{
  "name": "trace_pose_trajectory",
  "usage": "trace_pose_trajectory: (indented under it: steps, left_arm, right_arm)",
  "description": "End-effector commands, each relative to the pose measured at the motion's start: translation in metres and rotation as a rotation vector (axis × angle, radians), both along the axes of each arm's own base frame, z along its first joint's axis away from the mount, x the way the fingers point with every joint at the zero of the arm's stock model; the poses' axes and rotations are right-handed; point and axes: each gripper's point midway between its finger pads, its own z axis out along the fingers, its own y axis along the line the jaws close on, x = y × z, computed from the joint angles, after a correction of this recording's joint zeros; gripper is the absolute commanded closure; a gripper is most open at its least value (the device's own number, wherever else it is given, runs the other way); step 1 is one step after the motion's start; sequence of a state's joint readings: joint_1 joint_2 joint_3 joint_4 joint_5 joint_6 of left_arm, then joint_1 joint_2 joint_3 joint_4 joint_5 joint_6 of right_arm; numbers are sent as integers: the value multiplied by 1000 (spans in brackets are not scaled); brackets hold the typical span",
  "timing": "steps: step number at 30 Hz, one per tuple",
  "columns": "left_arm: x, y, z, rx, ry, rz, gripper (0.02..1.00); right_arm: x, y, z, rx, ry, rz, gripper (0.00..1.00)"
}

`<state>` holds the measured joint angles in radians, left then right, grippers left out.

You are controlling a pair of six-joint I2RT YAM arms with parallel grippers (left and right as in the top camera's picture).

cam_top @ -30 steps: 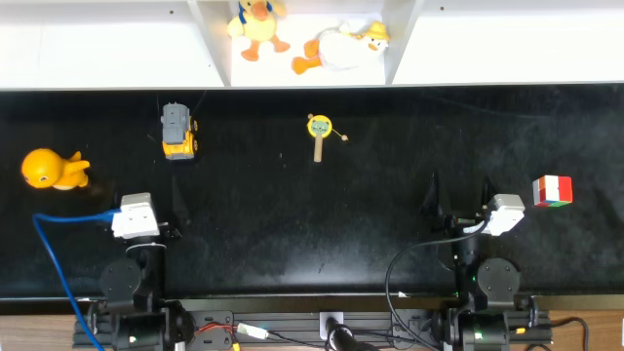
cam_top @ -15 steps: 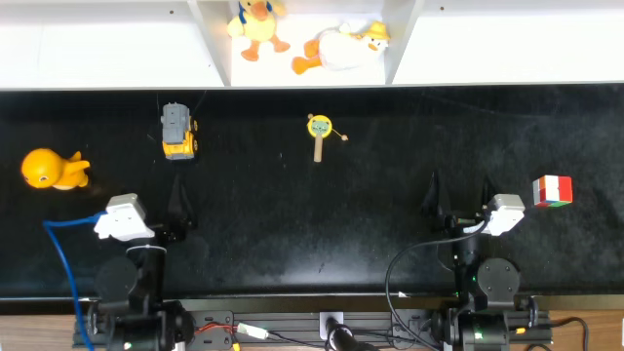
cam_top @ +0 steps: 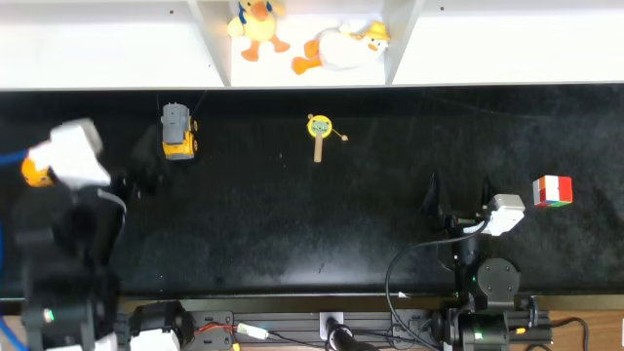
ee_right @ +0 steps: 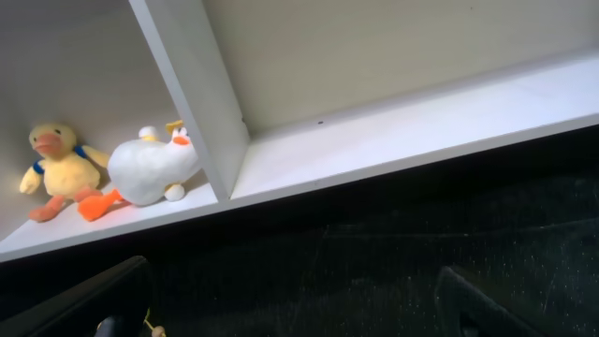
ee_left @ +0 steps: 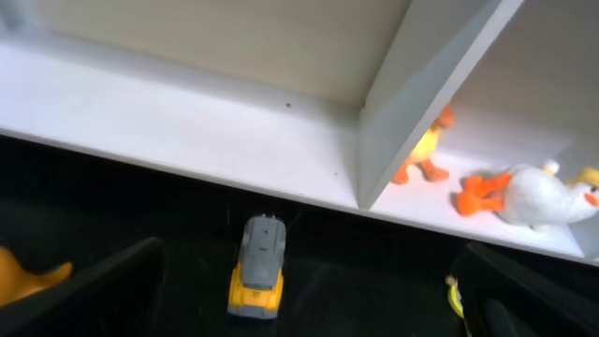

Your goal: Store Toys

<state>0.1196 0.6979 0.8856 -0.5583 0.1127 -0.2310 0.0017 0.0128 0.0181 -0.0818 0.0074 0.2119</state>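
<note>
A yellow and grey toy truck (cam_top: 177,132) stands on the black table on the left. An orange duck (cam_top: 32,174) lies at the left edge, mostly hidden under my raised left arm. My left gripper (cam_top: 146,164) hangs open just left of the truck, which sits between its fingers (ee_left: 257,267) farther off. A small rattle (cam_top: 319,129) lies mid-table, and a coloured cube (cam_top: 552,191) at the right. My right gripper (cam_top: 458,195) is open and holds nothing, left of the cube. A yellow duck (cam_top: 256,19) and a white goose (cam_top: 341,47) sit in the shelf's middle compartment.
A white shelf (cam_top: 107,58) runs along the table's far edge, with dividers (ee_left: 412,94) bounding the middle compartment. Its left and right compartments (ee_right: 449,103) hold nothing. A blue cable (cam_top: 8,156) trails from the left arm.
My left arm has risen and swung up and left, its wrist now covering most of the orange duck. The right arm and all toys have stayed put.
</note>
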Motion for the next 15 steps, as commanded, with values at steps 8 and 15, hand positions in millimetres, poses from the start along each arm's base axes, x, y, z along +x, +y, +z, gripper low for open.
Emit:
trace_pose_trajectory:
  steps: [8,15]
  left_arm:
    - [57,15,-52,-3,194,39,20]
    - [61,50,-36,178,166,175,20]
  right_arm:
    - [0,1,-4,-3,1,2,5]
    - [0,1,-4,-3,1,2,5]
